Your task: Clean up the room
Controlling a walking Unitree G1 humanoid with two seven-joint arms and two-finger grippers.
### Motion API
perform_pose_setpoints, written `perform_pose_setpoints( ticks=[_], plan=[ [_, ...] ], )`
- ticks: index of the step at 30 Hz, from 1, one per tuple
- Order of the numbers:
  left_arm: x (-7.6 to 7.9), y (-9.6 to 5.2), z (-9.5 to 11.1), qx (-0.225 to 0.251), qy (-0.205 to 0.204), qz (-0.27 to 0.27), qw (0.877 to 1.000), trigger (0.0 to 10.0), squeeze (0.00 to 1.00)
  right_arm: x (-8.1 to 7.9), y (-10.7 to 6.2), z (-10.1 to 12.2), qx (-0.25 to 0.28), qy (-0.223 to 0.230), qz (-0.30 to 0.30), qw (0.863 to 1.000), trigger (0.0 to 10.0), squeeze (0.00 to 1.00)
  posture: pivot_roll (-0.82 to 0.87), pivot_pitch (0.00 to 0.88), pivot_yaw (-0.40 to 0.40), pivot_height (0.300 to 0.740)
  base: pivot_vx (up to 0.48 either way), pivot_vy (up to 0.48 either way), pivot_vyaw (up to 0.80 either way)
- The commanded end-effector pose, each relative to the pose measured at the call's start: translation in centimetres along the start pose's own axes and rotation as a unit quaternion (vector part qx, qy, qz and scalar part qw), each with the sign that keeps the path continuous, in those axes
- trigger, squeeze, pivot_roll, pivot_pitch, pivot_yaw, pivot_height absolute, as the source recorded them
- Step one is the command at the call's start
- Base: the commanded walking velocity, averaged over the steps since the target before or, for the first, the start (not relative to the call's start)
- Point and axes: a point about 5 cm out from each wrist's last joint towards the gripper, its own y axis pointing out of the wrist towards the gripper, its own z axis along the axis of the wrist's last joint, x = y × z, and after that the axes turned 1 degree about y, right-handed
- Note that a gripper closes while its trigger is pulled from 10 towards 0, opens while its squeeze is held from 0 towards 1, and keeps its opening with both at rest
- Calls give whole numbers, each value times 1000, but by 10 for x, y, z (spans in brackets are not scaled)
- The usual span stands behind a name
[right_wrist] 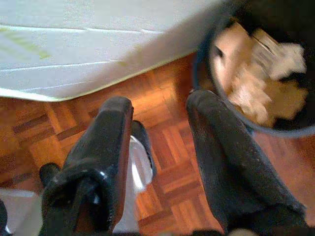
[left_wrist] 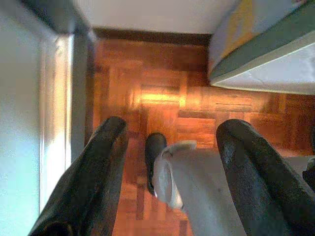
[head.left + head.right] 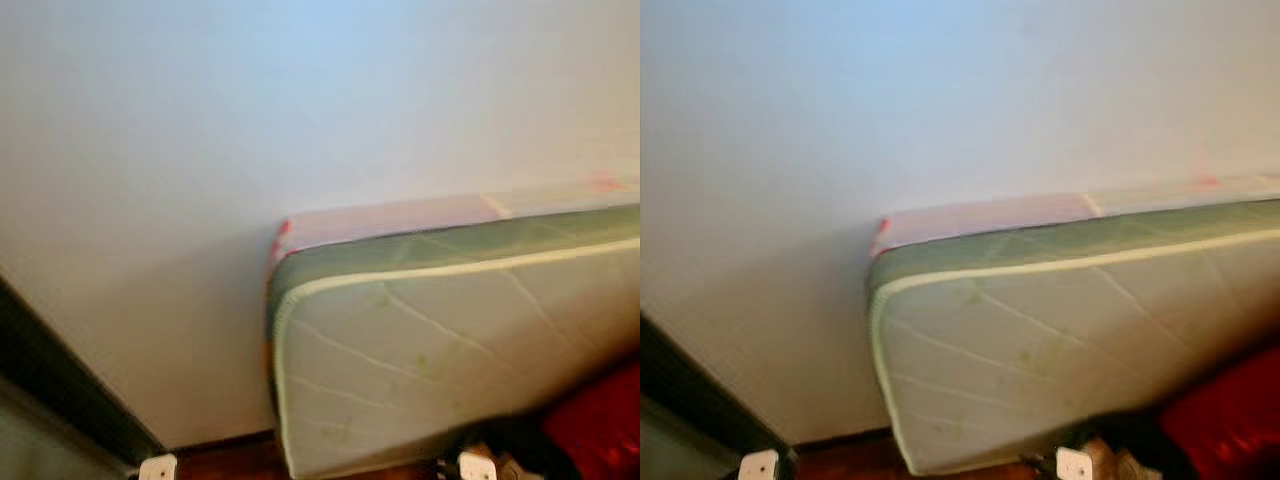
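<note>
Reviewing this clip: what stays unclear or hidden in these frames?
- Red thing: cut by the eye view's edge, blurred; identity unclear.
- Bin contents: blurred in the right wrist view, far rim cut off.
- Mattress: its right end runs past the frame.
- Floor ahead: largely hidden by the mattress in the eye views.

A dark bin (image 1: 256, 73) of crumpled paper stands on the parquet floor (image 1: 167, 147) beside a leaning mattress (image 3: 450, 350).
</note>
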Motion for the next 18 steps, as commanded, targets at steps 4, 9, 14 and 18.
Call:
perform_pose_setpoints(
  ticks=[4,9,14,18],
  plan=[
    [47,9,4,-10,8,-34,999,10000,0,50,-1,21,-20,-28,35,999,10000,0,68,61,-29,740,0,0,-712],
    [48,9,4,-8,13,-36,999,10000,0,50,0,21,-20,-28,36,999,10000,0,69,64,-29,740,-96,0,-712],
    [48,9,3,-12,13,-33,999,10000,0,50,0,21,-21,-30,38,999,10000,0,69,66,-31,740,-192,0,-712],
    [47,9,3,-14,24,-32,999,10000,0,50,-1,21,-21,-31,39,999,10000,0,67,65,-31,740,0,0,-712]
  ],
)
